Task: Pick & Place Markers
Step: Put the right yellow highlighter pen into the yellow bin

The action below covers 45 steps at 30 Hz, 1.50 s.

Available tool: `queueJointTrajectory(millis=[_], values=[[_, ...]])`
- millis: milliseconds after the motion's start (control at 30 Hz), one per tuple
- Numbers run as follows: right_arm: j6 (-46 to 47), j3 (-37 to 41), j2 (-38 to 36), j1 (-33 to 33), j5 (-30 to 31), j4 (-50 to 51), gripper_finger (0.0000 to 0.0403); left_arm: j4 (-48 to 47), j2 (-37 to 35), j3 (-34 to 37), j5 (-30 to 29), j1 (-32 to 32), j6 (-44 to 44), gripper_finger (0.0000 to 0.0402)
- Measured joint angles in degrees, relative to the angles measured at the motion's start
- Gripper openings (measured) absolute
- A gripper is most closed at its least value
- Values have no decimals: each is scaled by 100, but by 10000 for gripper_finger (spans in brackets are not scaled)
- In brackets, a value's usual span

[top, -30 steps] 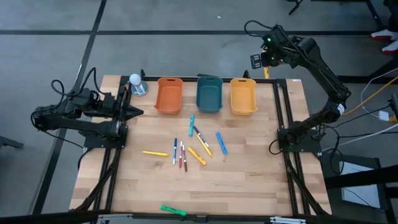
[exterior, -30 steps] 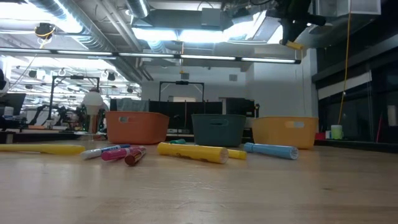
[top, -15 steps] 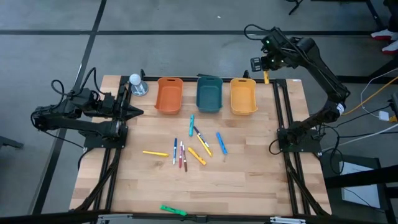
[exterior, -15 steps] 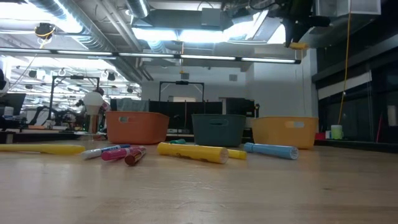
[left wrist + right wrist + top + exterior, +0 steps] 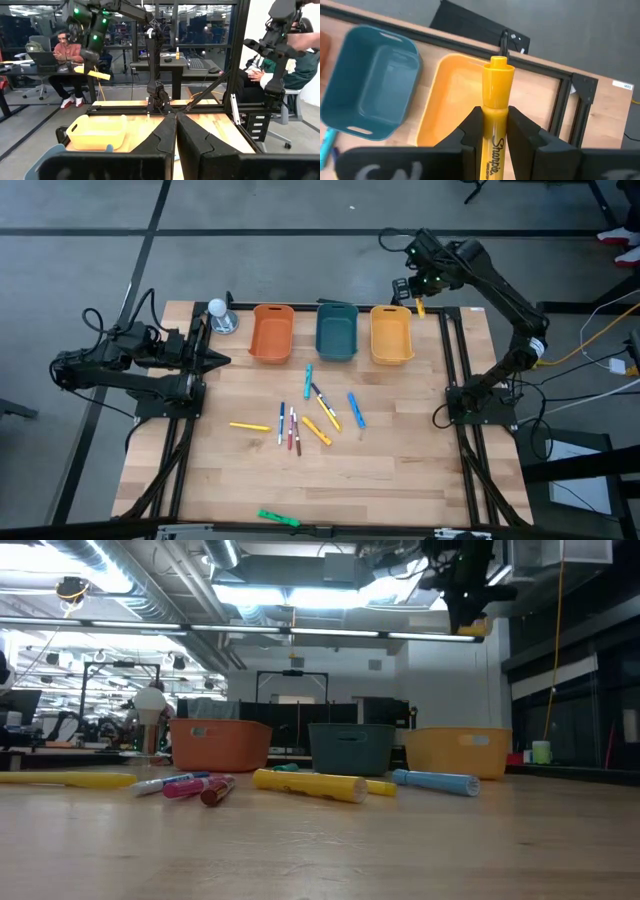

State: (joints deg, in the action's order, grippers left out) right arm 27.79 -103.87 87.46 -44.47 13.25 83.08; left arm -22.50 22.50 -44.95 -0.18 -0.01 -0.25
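My right gripper hangs high over the table's far right corner, beside the yellow bin. It is shut on a yellow marker, which also shows in the low view. Several more markers lie flat on the wood in the table's middle, in yellow, blue, teal, red and white. My left gripper is shut on nothing and waits level at the table's left edge. My right gripper pinches the yellow marker's barrel between its two fingers, at the printed part. One end sticks out past the fingertips. The fingers slant down from above. The marker is lifted clear, high above the yellow bin's far right rim.
An orange bin, a teal bin and the yellow bin stand in a row along the far edge. A white ball on a metal stand is at the far left. A bright green stick lies at the near edge. People sit beyond the table.
My right gripper has sunk and gone a little toward the table's left, closer to the yellow bin, tipping further downward. It carries the yellow marker along, still shut on it.
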Motion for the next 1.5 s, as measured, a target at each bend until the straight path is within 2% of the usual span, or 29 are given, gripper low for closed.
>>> queueJointTrajectory(millis=[600, 1500], values=[[-61, 1720, 0, 52, -304, -933, 65, 0, -2, 0, 0, 0, 0, 10], [-76, 3224, 0, 50, -755, -2653, 65, 0, -2, 0, 0, 0, 0, 9]])
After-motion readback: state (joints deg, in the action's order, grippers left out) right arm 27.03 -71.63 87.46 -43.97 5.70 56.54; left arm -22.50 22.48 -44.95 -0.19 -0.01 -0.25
